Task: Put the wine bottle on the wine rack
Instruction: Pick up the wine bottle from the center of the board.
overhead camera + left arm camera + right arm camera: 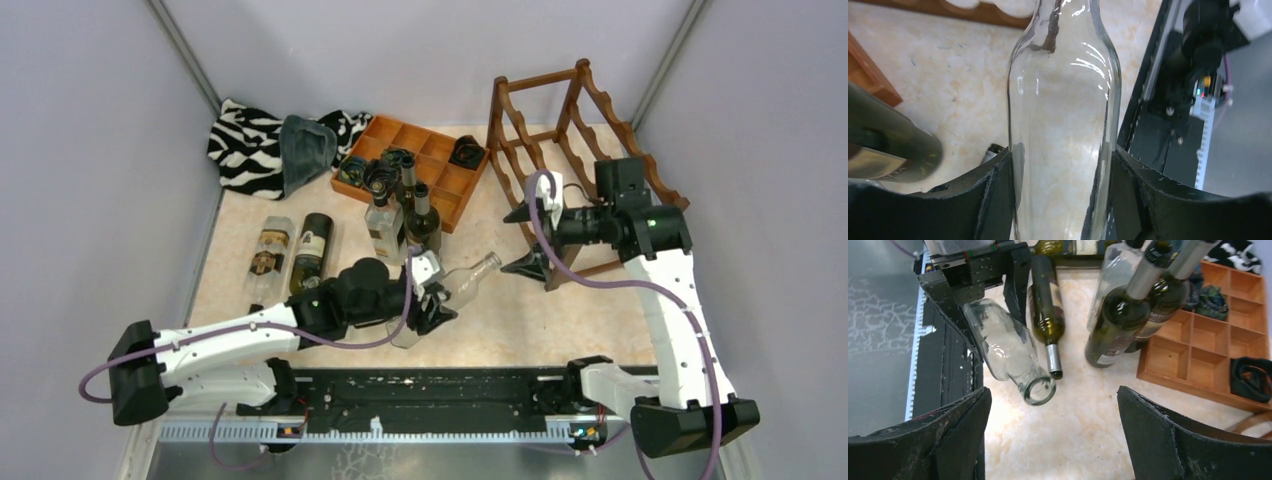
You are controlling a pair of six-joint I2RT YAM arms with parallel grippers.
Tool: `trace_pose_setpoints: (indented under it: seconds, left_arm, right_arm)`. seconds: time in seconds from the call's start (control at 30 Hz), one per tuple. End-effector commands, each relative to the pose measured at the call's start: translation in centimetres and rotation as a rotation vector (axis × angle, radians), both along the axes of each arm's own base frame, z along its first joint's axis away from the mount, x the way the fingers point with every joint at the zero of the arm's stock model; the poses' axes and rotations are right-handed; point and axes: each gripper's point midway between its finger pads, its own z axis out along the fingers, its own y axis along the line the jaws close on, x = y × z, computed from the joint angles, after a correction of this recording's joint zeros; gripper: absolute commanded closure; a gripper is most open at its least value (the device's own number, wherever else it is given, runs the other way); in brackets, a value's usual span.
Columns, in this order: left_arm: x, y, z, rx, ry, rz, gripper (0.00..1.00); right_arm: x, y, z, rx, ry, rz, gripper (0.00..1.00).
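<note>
Left jaws clamped on clear wine bottle [465, 283], near edge of tabletop; right jaws wide apart by wine rack [540, 79], far-right corner. Keep neck level, approach scallop slowly.

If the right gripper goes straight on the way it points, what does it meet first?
Most likely the clear bottle, whose open mouth faces the right gripper between its open jaws. The left gripper holds that bottle by its body. Depth is unclear, but nothing nearer shows in that line.
</note>
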Motion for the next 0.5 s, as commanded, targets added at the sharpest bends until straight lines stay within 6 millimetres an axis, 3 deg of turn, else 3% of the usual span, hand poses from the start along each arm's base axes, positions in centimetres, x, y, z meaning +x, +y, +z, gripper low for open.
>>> trace_pose_setpoints:
  seconds: [0.0, 0.1, 0.33, 0.47]
  left_arm:
    - [2.3, -0.7, 10.5, -0.332, -0.042, 0.130, 1.00]
    - [3.3, 0.0, 13.8, -0.466, -0.038, 0.199, 1.00]
    - [3.5, 0.9, 21.8, -0.858, -0.047, 0.217, 1.00]
    - [3.8, 1.4, 24.9, -1.014, -0.057, 0.224, 1.00]
  right_arm:
    - [0.7, 0.0, 3.7, 0.070, 0.028, -0.066, 0.05]
    - [0.8, 0.4, 4.5, 0.135, 0.070, -0.055, 0.05]
    - [0.5, 1.8, 5.2, 0.277, 0.187, 0.036, 0.07]
    - [-0.5, 2.8, 6.1, 0.308, 0.225, 0.116, 0.07]
